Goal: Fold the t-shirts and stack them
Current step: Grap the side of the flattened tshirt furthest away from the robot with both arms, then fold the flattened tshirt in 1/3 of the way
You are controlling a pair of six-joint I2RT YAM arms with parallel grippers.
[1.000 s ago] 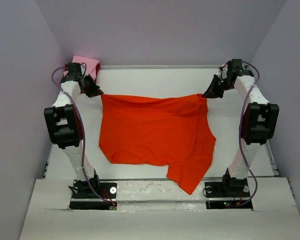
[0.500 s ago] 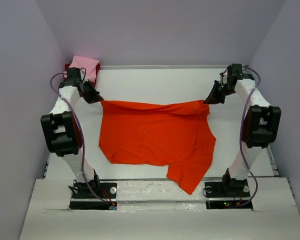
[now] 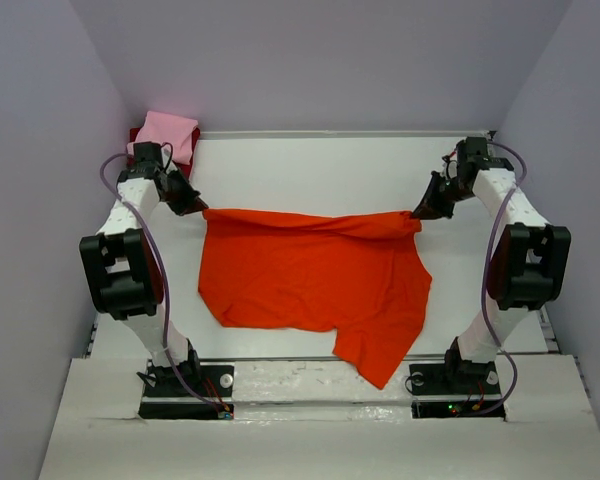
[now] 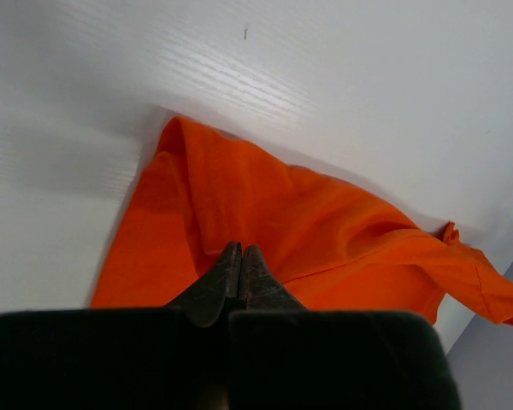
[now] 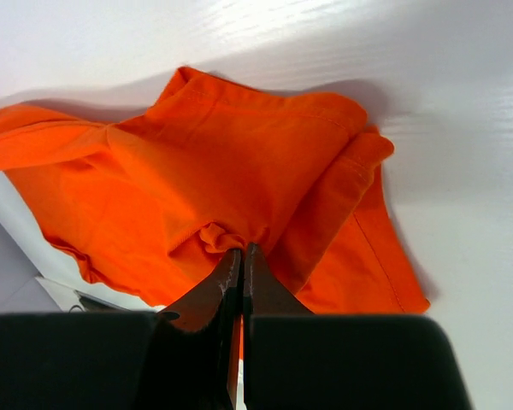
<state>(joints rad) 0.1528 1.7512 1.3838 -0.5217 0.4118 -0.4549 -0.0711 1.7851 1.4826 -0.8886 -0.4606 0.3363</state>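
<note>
The bright orange-red t-shirt (image 3: 310, 275) lies spread on the white table, its far edge lifted and rolled toward the near side. My left gripper (image 3: 198, 209) is shut on its far left corner; in the left wrist view (image 4: 239, 252) the jaws pinch the cloth (image 4: 342, 231). My right gripper (image 3: 418, 213) is shut on its far right corner; the right wrist view (image 5: 241, 254) shows a bunch of cloth (image 5: 239, 162) between the jaws. The light pink t-shirt (image 3: 170, 133) lies folded on the dark red one (image 3: 137, 136) at the far left corner.
The white table (image 3: 320, 170) runs between lilac walls. The shirt's near right part hangs over the table's front edge (image 3: 375, 365). Both arm bases stand at the near edge.
Both grippers have moved toward the near side, carrying the shirt's far edge with them. That edge now folds over the shirt's body.
</note>
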